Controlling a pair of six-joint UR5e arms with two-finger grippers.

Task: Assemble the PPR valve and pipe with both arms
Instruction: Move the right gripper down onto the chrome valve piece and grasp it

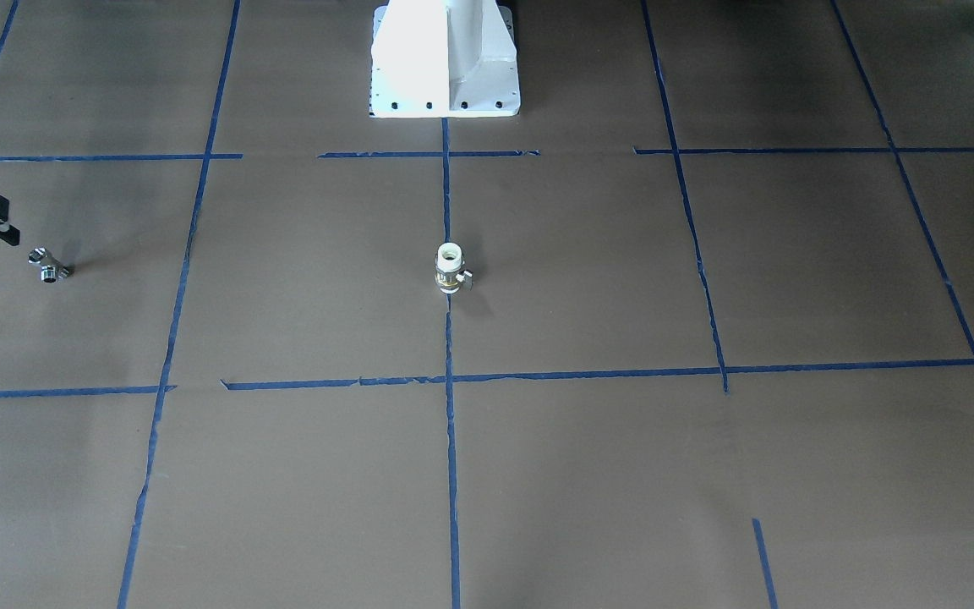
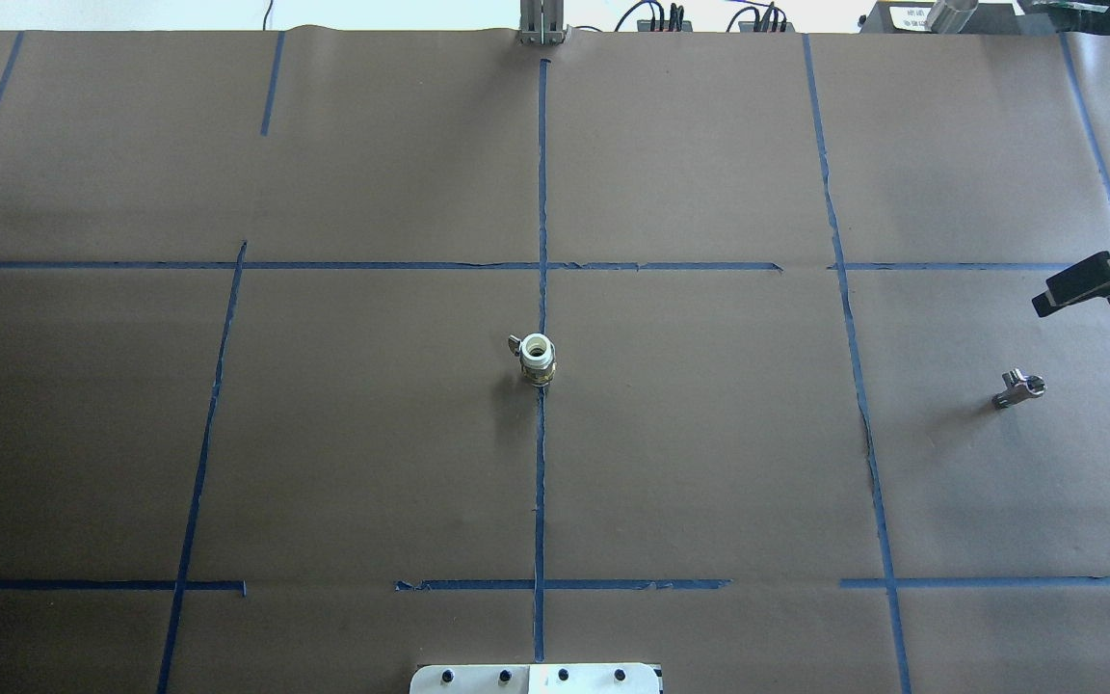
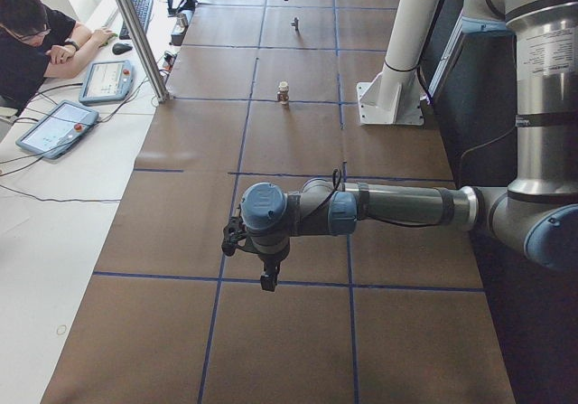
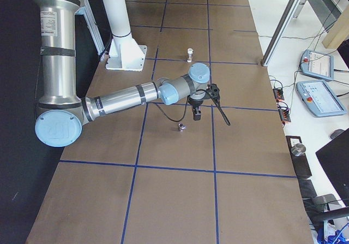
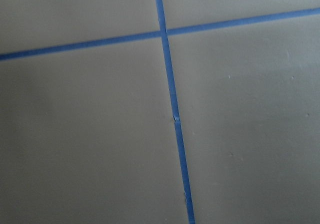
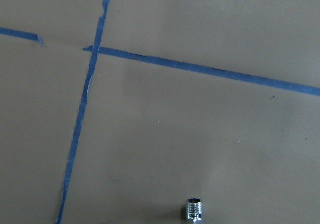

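Two hands hung over the counter (image 2: 709, 434), and we could not tell how far the right hand (image 2: 1085, 286) or the left hand (image 3: 269, 273) stood open. Neither touched a part. The pipe (image 2: 1018, 389) lay near the right hand, apart from it. The PPR valve (image 2: 537, 359) stood upright on a blue tape line (image 2: 542, 193), well apart from both hands.

Matt brown paper over the table (image 2: 709, 434); shiny chrome metal on the pipe (image 2: 1017, 389); white plastic and brassy metal on the valve (image 2: 537, 359).
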